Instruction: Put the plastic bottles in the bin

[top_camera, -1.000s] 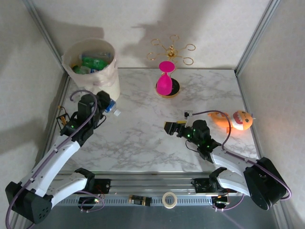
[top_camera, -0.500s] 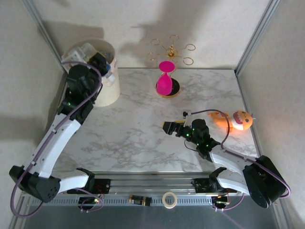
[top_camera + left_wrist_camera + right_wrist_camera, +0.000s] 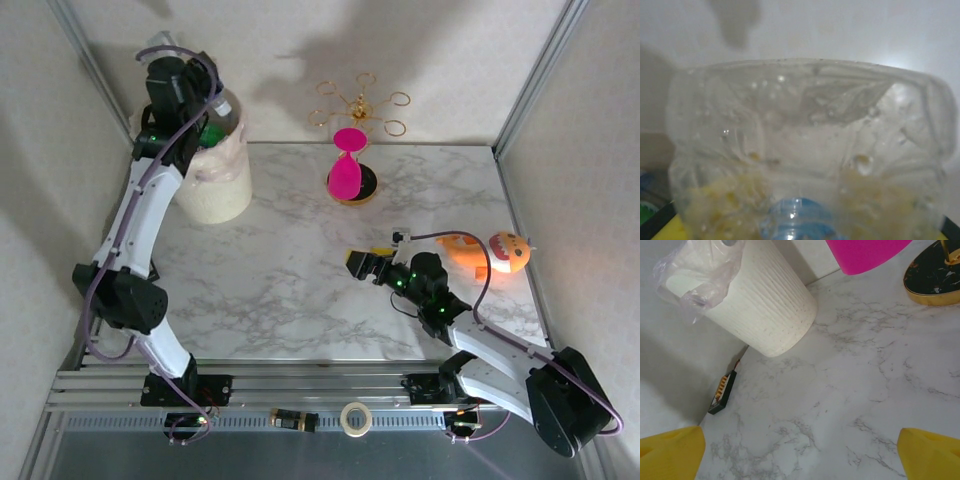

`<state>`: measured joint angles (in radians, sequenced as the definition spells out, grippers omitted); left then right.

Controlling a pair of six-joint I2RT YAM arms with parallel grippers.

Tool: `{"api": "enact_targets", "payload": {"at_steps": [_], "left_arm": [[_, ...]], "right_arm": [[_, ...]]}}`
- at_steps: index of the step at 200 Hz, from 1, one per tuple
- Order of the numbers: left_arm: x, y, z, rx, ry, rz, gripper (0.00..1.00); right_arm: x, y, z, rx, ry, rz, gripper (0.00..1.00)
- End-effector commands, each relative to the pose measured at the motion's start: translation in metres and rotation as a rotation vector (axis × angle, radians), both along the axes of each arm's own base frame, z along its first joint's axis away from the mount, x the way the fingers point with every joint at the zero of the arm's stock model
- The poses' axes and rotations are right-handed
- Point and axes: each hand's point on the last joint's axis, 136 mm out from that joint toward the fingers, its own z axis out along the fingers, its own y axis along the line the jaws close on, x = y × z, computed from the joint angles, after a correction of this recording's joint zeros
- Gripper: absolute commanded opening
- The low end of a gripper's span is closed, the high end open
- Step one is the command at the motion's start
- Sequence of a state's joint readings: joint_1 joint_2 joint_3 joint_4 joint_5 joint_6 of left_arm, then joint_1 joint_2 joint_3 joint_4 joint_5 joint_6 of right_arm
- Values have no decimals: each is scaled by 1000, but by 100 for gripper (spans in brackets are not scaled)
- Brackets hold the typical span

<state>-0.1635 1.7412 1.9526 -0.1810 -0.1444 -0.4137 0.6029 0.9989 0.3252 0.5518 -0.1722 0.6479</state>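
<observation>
left claw (image 3: 210, 105) sits in the upper left of the top view, above the mouth of the bin (image 3: 215, 185). it is clamped on a clear plastic bottle (image 3: 800, 145), jaws drawn in against its sides. in the left wrist view the bottle is close against the lens, its blue label (image 3: 797, 220) at the bottom centre and the yellow fingers (image 3: 660, 231) showing at the bottom corners and blurred through the plastic. in the top view the bottle hangs over the bin's right rim, and something green (image 3: 207, 131) lies inside the bag-lined bin, too small to name for sure.

right claw (image 3: 800, 455) is spread wide with nothing between its yellow fingertips (image 3: 670, 452), hovering low over the marble table (image 3: 855, 385) at the centre right of the top view. ahead of it stands the ribbed cream bin with its translucent liner, upper left in the right wrist view. the pink hourglass-shaped object (image 3: 346, 170) stands on a black, gold-rimmed base (image 3: 935, 280) at the table's far middle. an orange plush toy (image 3: 495, 252) lies near the right edge.
</observation>
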Motion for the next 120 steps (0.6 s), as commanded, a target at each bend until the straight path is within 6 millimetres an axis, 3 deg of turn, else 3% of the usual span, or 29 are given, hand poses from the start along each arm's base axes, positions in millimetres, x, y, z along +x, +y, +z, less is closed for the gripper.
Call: {"api": "enact_targets", "payload": {"at_steps": [1, 33, 85, 106, 120], "left_arm": [[26, -2, -29, 22, 113, -24, 6], [40, 17, -60, -30, 171, 0, 6], [44, 46, -98, -130, 222, 13, 9], [46, 45, -105, -143, 237, 2, 18], [47, 45, -108, -150, 241, 0, 38]], "right_arm": [[-4, -8, -8, -13, 19, -35, 99], [-6, -15, -9, -23, 15, -61, 99], [-6, -20, -11, -37, 7, -82, 99], [-6, -19, -12, -39, 7, -77, 99], [-5, -18, -12, -40, 7, -77, 99]]}}
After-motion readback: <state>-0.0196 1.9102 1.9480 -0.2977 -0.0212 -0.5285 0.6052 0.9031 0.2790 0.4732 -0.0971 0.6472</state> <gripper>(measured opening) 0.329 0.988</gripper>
